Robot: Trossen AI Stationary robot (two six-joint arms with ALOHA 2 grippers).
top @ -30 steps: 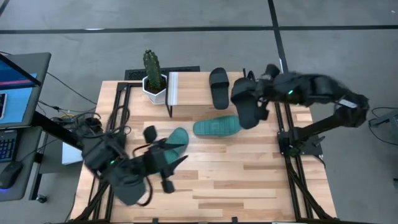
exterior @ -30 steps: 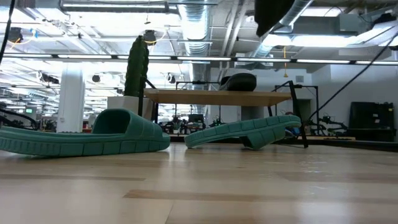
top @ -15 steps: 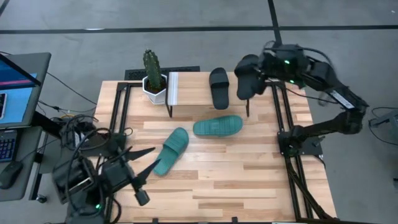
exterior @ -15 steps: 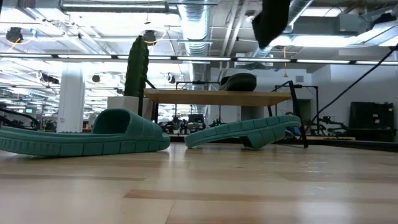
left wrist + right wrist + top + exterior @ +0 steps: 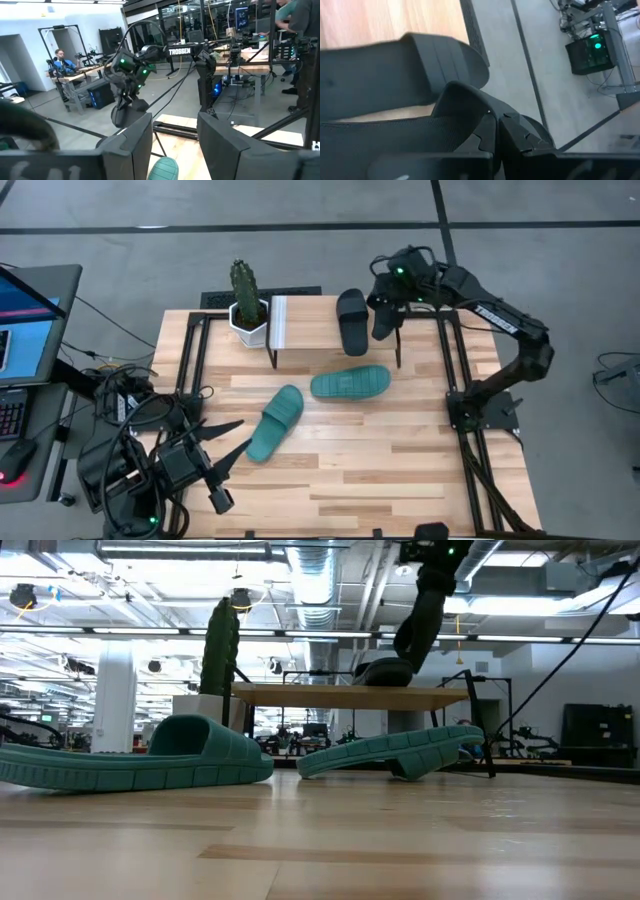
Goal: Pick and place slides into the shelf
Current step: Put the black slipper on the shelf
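Note:
A black slide [image 5: 352, 320] lies flat on the shelf [image 5: 305, 320], sole down. My right gripper [image 5: 391, 293] is above the shelf's right end, shut on a second black slide [image 5: 418, 620], which hangs beside the first. Two teal slides [image 5: 275, 422] [image 5: 350, 383] lie on the table in front of the shelf; the right one is propped up on one side. My left gripper [image 5: 245, 432] stands open at the near left. It points at the heel of the left teal slide [image 5: 162, 169] and touches nothing. My right gripper pinches the black slide's strap [image 5: 465, 107] between its two shut fingers [image 5: 492, 137], coming at it slanting down from above. The slide hangs below the fingers, steeply tilted and clear of the table. Its lower end [image 5: 404, 648] is close above the shelf top; whether it touches, I cannot tell.
A potted cactus [image 5: 245, 300] stands at the shelf's left end. Black frame rails [image 5: 195, 350] [image 5: 455, 370] run along both table sides. A desk with a screen [image 5: 25, 320] stands left of the table. The near half of the tabletop [image 5: 380, 470] is mostly bare wood.
My right gripper has carried the black slide from the shelf's front right toward the far edge, then left and down over the shelf's right end; the slide now hangs steeply. My left gripper has drawn back from over the left teal slide toward the near left corner. Both teal slides stay put.

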